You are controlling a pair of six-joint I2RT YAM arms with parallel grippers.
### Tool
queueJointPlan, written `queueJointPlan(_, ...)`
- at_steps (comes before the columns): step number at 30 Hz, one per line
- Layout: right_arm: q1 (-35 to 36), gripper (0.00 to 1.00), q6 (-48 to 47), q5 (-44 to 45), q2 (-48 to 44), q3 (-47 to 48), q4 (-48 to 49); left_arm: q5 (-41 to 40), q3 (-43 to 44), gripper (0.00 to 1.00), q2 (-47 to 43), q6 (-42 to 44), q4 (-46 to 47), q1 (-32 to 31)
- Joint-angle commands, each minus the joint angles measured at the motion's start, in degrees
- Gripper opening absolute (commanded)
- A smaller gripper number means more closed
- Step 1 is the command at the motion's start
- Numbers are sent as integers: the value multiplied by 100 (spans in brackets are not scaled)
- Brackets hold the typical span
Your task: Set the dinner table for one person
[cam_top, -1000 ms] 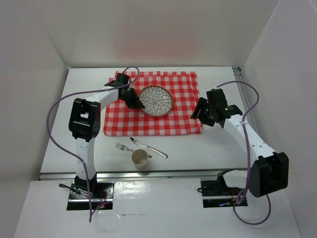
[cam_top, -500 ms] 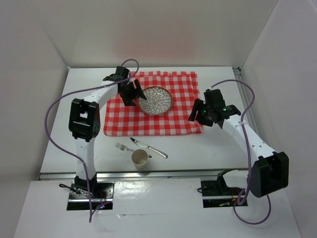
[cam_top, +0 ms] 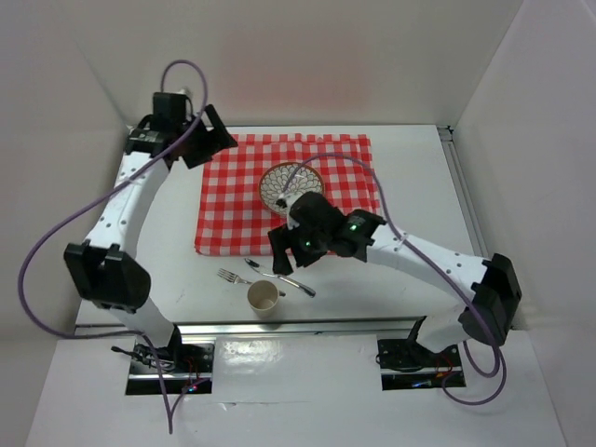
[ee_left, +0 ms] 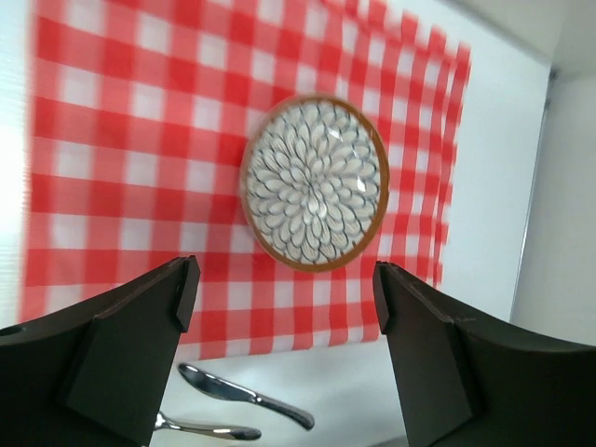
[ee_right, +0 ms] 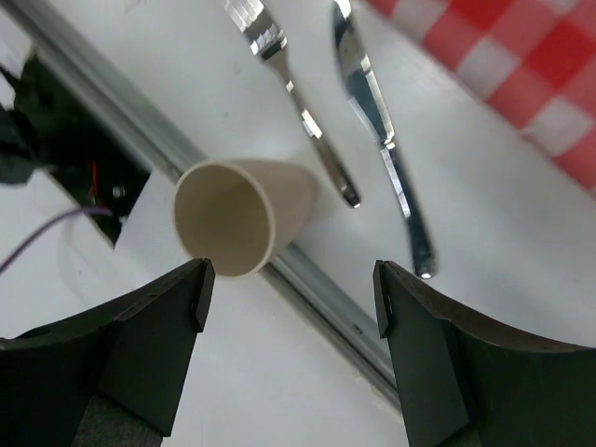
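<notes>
As matters stand, the setting for 1 person is part laid; entries follow.

1. Dinner table (cam_top: 410,168): plain white top with a metal rail (cam_top: 307,325) along the near edge. It carries everything below.
2. Checked cloth (cam_top: 233,214): red and white, spread flat on the far middle of the table. Counted as placed.
3. Plate (cam_top: 277,184): patterned, brown-rimmed, resting about the middle of the cloth. Counted as placed.
4. Fork (cam_top: 226,276): lying aslant on bare table, just off the cloth's near edge. Not yet beside the plate.
5. Knife (cam_top: 296,284): lying aslant just right of the fork, also on bare table. Not yet beside the plate.
6. Cup (cam_top: 264,297): cream, upright, with nothing visible inside. It stands near the rail, close against the cutlery handles, well apart from the plate.
7. Left gripper (cam_top: 207,140): jaws spread wide with nothing between them. It is raised over the cloth's far left corner, and its wrist view looks down on the plate.
8. Right gripper (cam_top: 284,244): jaws spread and empty. It hovers above the fork, knife and cup and touches none of them, as far as shows.

Tally, by judgement: 2 pieces are done (cloth, plate) and 3 are left (fork, knife, cup), each to be carried up beside the plate. The right gripper looks better placed for the next pick, though which of the 3 it favours cannot be told.
</notes>
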Motion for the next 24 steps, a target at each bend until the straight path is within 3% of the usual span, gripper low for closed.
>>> queueJointPlan(1,532,81,124,-18,337,174,-69,-60,-370,94,-675,112,-154,527)
queueJointPlan(9,1017,81,354,228,1137,279,230,345,-785,92,-1310,217,-101,1354)
queueJointPlan(13,1166,74,581,411,1585,411,344,486,-1065,91,-1362,218,-49,1469)
queueJointPlan(14,1227,70,643,465,1656,481,344,486,-1118,91,-1362,218,-48,1469)
queueJointPlan(15,1280,57,644,465,1717,482,397,547,-1188,91,-1362,270,-48,1521)
queueJointPlan(17,1342,41,766,649,1718,622,345,548,-1242,91,-1424,270,-48,1574)
queueJointPlan(18,1342,21,767,719,1657,675,275,600,-1242,91,-1424,270,-48,1574)
queueJointPlan(20,1342,0,863,982,1657,1085,-310,836,-1172,90,-1424,270,-100,1644)
queueJointPlan(24,1229,0,916,1703,1744,2351,-1733,943,-1040,90,-1529,323,-101,1644)
